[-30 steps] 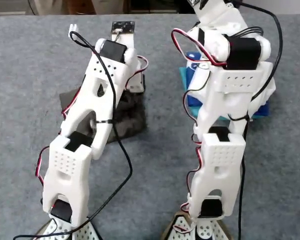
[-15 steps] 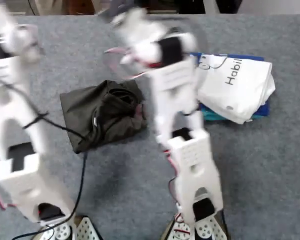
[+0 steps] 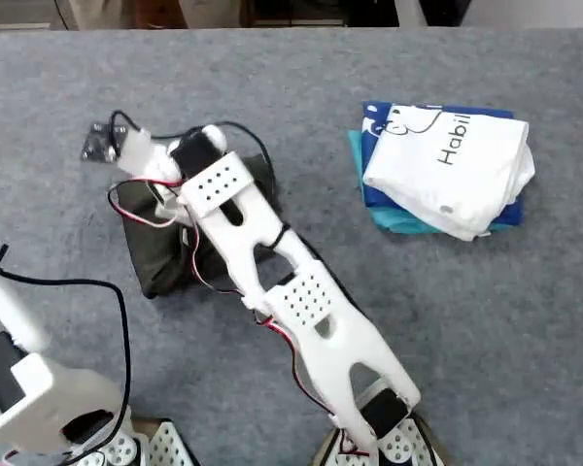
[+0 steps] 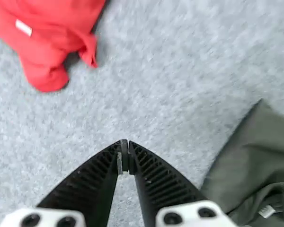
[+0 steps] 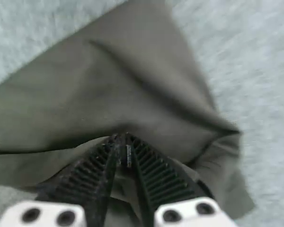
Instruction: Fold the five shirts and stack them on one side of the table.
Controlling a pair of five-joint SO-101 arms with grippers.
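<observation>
- two folded layers [image 3: 396, 220], blue and teal, peek under a white shirt [image 3: 466, 180] with dark print [image 3: 452, 146], partly hidden by its fold.
- red shirt [image 4: 49, 33], crumpled, cut off at the edge; small white label [image 4: 23, 27].
- right gripper [image 5: 124, 142]: ribbed jaws together over the wrinkled olive shirt [image 3: 151, 257], mid-table.
- left gripper [image 4: 124, 147]: jaws together above the grey felt table [image 3: 486, 330].

The grey felt-like table [image 3: 505, 330] carries a crumpled dark olive shirt [image 3: 151, 250] beneath the right gripper [image 5: 125, 156], a rumpled red shirt [image 4: 47, 33] ahead of the left gripper [image 4: 124, 158], and a folded white-topped stack [image 3: 447, 165] well apart from both.
</observation>
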